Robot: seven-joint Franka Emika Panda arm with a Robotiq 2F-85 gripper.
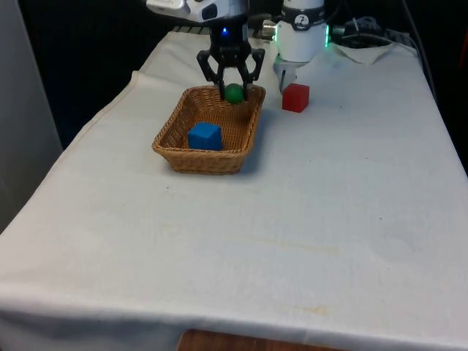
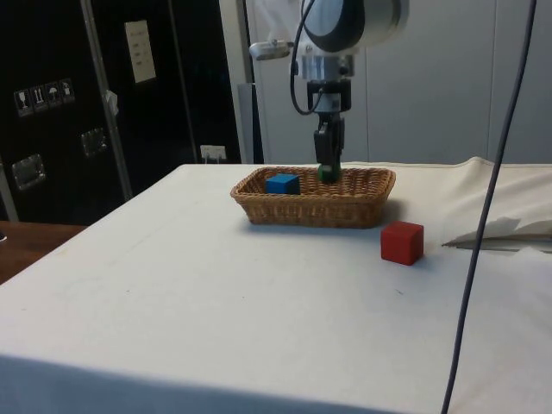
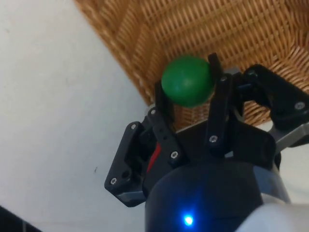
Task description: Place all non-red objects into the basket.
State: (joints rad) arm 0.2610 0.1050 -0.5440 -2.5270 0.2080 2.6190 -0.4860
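The basket (image 1: 179, 156) stands toward the tabletop's (image 1: 307, 219) far end, its raised rim a wall on all sides. Inside, a blue cube (image 1: 205, 136) takes the near part; the far part is free but for the fingers (image 1: 221, 88) and ball (image 1: 234, 93). A red cube (image 1: 295, 97) stands beside the basket's far corner. The tabletop's near half lies open.

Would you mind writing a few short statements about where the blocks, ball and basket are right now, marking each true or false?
1. The blue cube lies inside the wicker basket. True.
2. The gripper holds a yellow ball. False: it holds a green ball.
3. The red cube sits in the basket. False: it stands on the white cloth beside it.
4. The green ball is above the basket. True.
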